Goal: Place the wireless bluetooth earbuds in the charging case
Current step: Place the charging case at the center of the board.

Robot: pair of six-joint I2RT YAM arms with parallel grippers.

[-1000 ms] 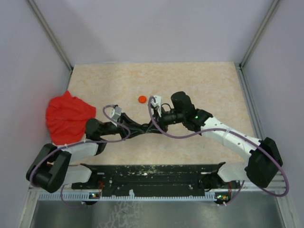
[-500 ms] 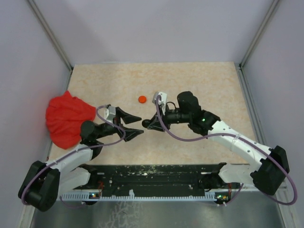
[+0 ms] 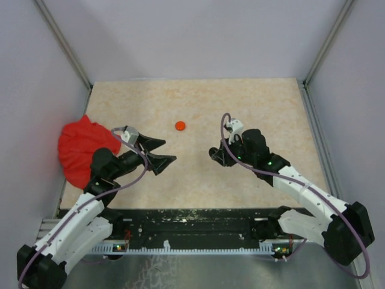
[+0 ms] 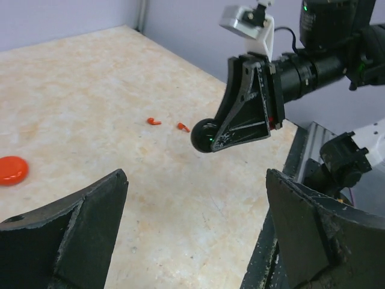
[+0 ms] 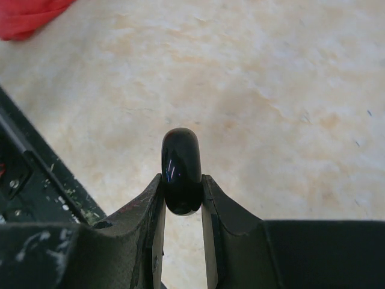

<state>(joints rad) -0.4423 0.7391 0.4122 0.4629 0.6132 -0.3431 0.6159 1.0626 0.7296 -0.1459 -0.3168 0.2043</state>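
Two tiny orange-red comma-shaped plastic earbuds (image 4: pixel 154 121) (image 4: pixel 183 126) are seen lying on the beige table (image 3: pixel 252 102), ahead of the left gripper (image 3: pixel 165 150) and beyond its gap. In the left wrist view they appear just to the left of the right gripper's tip. How far behind that tip they lie cannot be told.

The left gripper's fingers are spread wide apart, with nothing between them. The right gripper (image 5: pixel 181 191) is clamped on a glossy black rounded plastic disc (image 5: pixel 180 165), held edge-on and clear of the table.

Each forearm is angled inward, so the two grippers face each other, well apart. A flat orange round disc (image 3: pixel 180 125) lies ahead and left of the left gripper, and a crumpled red cloth (image 3: pixel 81 150) lies beside the left wrist.
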